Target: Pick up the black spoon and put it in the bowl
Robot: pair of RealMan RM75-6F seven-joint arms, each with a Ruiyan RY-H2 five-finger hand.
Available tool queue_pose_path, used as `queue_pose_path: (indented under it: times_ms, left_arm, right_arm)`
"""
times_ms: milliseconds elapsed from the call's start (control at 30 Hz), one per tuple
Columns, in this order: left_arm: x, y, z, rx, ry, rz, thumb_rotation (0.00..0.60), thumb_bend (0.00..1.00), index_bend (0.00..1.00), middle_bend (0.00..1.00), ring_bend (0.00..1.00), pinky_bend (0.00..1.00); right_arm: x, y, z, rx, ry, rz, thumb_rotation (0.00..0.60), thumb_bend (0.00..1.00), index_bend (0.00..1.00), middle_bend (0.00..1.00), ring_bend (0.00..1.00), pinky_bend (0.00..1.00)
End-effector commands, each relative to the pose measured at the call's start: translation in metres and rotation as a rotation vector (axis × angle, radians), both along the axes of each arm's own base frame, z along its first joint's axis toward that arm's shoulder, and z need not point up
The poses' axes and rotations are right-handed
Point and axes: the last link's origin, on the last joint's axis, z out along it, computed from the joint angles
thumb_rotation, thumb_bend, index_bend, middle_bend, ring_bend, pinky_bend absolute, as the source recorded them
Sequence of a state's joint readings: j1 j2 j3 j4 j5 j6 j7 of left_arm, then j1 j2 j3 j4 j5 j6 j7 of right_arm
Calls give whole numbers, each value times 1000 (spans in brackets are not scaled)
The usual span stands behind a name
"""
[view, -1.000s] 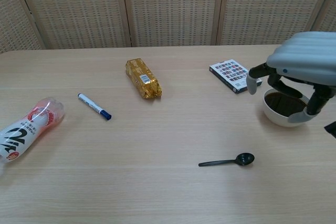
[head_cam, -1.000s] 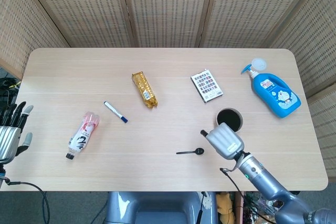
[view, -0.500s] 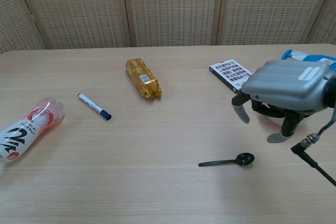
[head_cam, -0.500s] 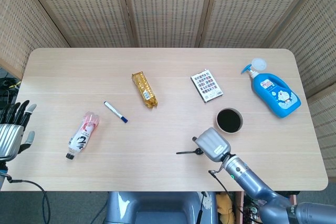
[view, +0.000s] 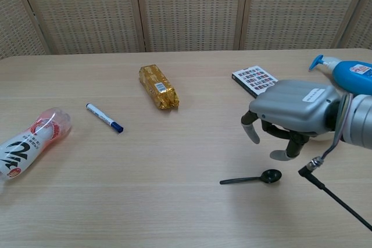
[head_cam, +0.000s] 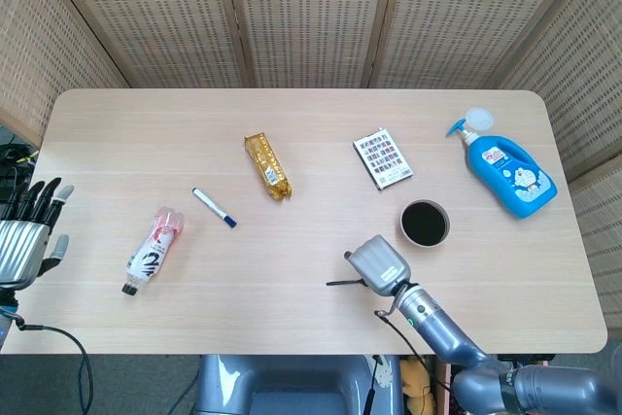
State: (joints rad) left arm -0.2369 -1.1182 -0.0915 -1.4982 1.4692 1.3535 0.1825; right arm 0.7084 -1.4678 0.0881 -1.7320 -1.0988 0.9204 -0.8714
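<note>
- Right hand [view: 290,117] hovers just above the table near its front edge, palm down, fingers apart and curling downward — nothing between them.
- Chest view: fingertips [view: 253,134] hang just above and beside the bowl end of the black spoon [view: 251,178]; a gap shows between hand and spoon, so no contact yet as far as I can tell.
- Head view: same hand [head_cam: 379,266] covers the spoon's bowl end; only the handle [head_cam: 342,283] shows, pointing toward the robot's left.
- Spoon lies flat on the wooden table [head_cam: 292,123], handle toward the left, bowl end toward the right.
- Target bowl [head_cam: 425,224] — white outside, dark inside — stands near the hand, further back and to its right; nothing visible in it. In the chest view the hand hides it.
- Progress, my judgement: reach is about done; grasp, lift, carry and release into the bowl are all left. Task is at an early stage.
- Next move likely calls for lowering the fingers around the thin spoon; a flat, slim thing on a smooth top may slide away when pinched.
- Left hand [head_cam: 24,235] sits at the far left edge of the head view, off the table, fingers spread, holding nothing.
- Bystanders on the table: marker pen [head_cam: 213,208], plastic bottle [head_cam: 154,251], gold snack packet [head_cam: 267,166], small card box [head_cam: 382,157], blue pump bottle [head_cam: 505,168].
</note>
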Motion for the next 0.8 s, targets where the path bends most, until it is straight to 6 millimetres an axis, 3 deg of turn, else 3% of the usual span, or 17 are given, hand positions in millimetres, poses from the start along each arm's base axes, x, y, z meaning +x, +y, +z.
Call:
queue_pose_path:
  times_ms: [33, 800]
  left_arm:
    - [-1, 0, 0, -1, -1, 4, 600, 476, 20, 36, 0, 0]
    - [-10, -5, 0, -6, -1, 31, 600, 475, 20, 36, 0, 0]
  right_arm:
    - [1, 0, -3, 2, 4, -2, 600, 449, 514, 920, 946, 935]
    - [10, -2, -40, 57, 45, -2, 600, 449, 526, 920, 949, 938]
